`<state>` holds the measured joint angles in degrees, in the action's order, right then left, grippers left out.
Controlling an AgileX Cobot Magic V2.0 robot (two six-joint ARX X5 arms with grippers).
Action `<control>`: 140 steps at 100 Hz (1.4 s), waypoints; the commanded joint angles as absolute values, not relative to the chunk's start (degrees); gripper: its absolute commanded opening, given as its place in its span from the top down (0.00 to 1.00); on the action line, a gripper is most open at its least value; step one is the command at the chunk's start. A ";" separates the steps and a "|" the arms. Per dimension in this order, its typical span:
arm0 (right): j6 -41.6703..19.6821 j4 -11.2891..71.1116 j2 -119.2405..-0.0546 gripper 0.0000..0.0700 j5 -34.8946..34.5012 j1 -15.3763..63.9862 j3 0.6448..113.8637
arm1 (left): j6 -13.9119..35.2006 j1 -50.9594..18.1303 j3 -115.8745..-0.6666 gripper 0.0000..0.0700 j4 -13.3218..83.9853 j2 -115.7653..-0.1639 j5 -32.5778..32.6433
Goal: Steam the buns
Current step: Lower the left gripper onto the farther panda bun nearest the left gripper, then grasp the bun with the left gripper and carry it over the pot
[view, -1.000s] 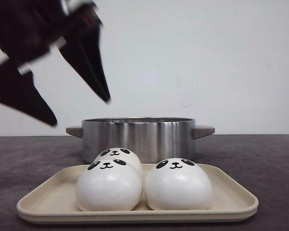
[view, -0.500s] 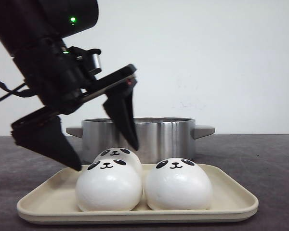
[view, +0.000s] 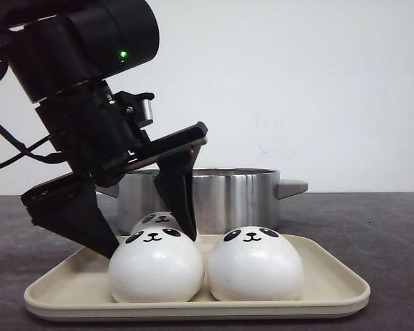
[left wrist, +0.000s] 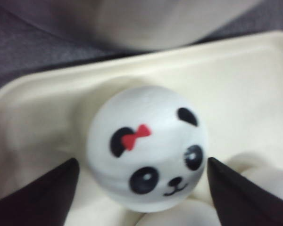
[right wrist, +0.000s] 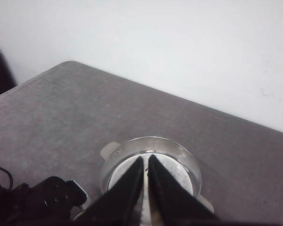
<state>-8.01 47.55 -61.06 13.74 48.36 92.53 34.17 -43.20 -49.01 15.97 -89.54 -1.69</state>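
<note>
White panda-faced buns on a cream tray, with steel pot and black grippers.

The buns (view: 156, 267) are glossy white with black ears, eye patches, nose and mouth; the far bun (left wrist: 147, 147) also carries a small red bow on one ear. The tray (view: 331, 289) is pale cream. The pot (view: 221, 194) is brushed silver with grey handles. The left gripper (view: 148, 234) and right gripper (right wrist: 145, 172) are matte black; a green light glows on the left arm (view: 123, 54). The table (view: 372, 227) is mottled dark grey, the wall (view: 297, 83) plain white.

Left hand (view: 148, 245) lower, astride rear bun (left wrist: 148, 148)
</note>
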 commanded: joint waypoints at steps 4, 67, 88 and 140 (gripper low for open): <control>-9.04 47.57 -61.60 0.99 14.00 48.95 93.49 | 35.42 -43.79 -49.98 0.32 15.07 -90.48 -0.97; -9.85 51.66 -61.60 0.99 14.02 48.95 93.49 | 30.24 -44.14 -50.00 0.99 18.70 -80.47 -0.38; -9.87 50.98 -61.58 0.99 13.50 48.97 93.49 | 30.28 -46.15 -50.00 0.99 17.72 -67.57 3.66; -9.87 47.79 -61.71 0.99 13.52 48.99 93.49 | 22.46 -34.81 -60.80 0.99 14.11 -75.40 2.46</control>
<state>-9.26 48.51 -61.08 13.54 48.36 92.53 25.26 -35.46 -57.71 14.76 -72.16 3.03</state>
